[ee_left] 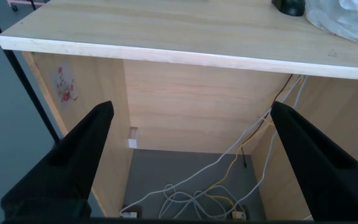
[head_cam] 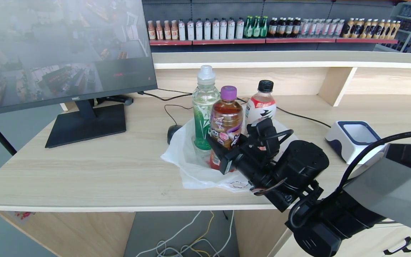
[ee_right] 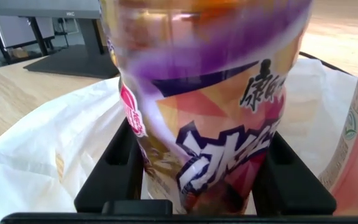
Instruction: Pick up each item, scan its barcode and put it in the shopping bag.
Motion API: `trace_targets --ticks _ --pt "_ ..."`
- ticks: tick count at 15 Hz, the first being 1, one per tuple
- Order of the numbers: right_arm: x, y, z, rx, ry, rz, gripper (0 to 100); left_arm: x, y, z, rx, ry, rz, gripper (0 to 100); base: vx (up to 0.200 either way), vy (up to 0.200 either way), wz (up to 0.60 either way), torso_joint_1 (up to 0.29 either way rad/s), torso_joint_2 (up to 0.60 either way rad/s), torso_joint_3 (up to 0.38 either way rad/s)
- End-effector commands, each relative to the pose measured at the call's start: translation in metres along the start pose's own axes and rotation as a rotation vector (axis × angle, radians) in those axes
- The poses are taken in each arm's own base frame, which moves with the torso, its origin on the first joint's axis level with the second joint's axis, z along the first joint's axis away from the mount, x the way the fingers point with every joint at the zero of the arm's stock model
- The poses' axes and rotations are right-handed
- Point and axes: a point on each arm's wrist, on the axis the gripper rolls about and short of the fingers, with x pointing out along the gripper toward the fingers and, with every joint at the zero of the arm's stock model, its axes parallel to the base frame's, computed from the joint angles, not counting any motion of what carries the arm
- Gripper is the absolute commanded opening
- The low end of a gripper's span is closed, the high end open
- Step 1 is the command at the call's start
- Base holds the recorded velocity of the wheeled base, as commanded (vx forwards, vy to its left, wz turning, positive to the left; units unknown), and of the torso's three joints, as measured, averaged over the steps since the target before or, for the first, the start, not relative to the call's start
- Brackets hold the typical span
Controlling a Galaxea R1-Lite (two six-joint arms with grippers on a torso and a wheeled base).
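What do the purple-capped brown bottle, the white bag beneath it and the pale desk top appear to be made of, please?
Purple-capped brown bottle: likely clear plastic, glossy; liquid shows through, printed film label.
White bag: thin plastic film, crinkled, slightly translucent.
Pale desk top: wood-grain board, matt, possibly laminate.

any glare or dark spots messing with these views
Head view: a pale sheen washes over the monitor screen, and highlights glint on the clear bottle. Right wrist view: bright streaks cross the label of the purple-capped tea bottle, and the white shopping bag looks very bright. Left wrist view: the left gripper is a dark silhouette against the lit desk.
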Motion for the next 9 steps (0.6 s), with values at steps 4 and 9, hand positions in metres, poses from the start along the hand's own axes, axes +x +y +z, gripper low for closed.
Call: trace_targets --ticks 4,9 --pt "0.0037 0.0007 0.0003 0.007 -0.012 0.001 0 0.0000 0.0000 0.0000 -0.001 0.000 0.001 100 0.000 0.000 0.00 0.000 0.00 0.000" --pt "-0.0004 -0.0001 -0.0060 0.020 0.018 -0.003 100 0.0000 0.0000 0.0000 0.001 0.000 0.001 100 0.000 0.000 0.00 0.000 0.00 0.000"
